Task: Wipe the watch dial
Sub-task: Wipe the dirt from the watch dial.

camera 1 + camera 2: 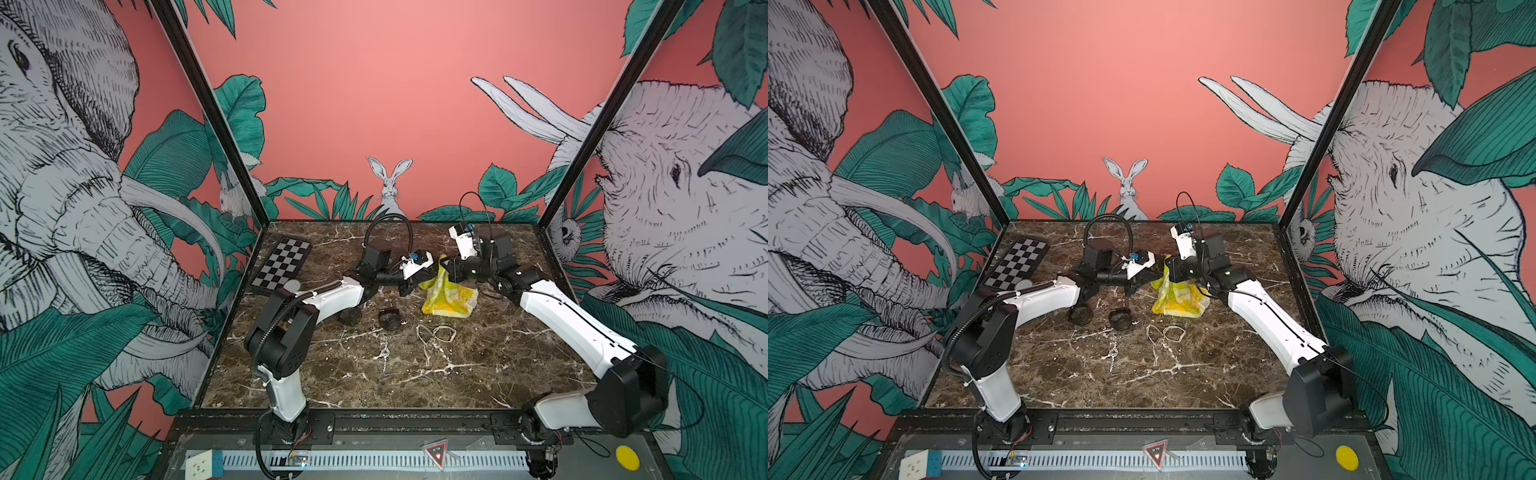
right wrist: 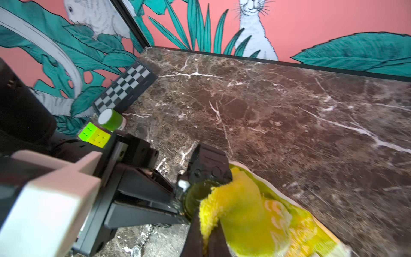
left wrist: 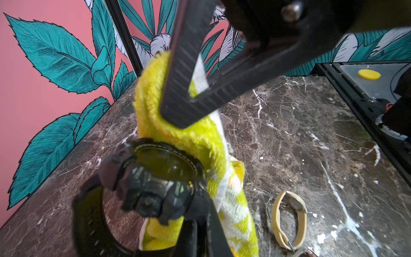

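Yellow terry cloth with white patches joins the two arms at this moment. The right pincer is closed on a bunched upper fold of it, and the rest hangs from its tips down to the brown marble table.

The left pincer is closed on the black round wristwatch with a rubber strap. As far as I can see, it grips the watch by the side of the case and holds it well above the table.

The two pincers point at each other, tips nearly meeting. The dark glass dial lies directly under the tips of the right pincer and is tilted up toward them. The fold of cloth touches the dial's rim on the side nearest to the right pincer. Most of the glass, on the side toward the left pincer, is bare.

The strap seems to run crosswise to the fingers of the left pincer. So I judge that the wiping stroke should go from the touched rim across the glass toward the left pincer, over the short way of the watch. The right arm must do this work, while the left arm only holds.

Pushing too hard could turn the case in the grip, I think. A beige strap watch lies on the table beside the hanging cloth, apart from both pincers.
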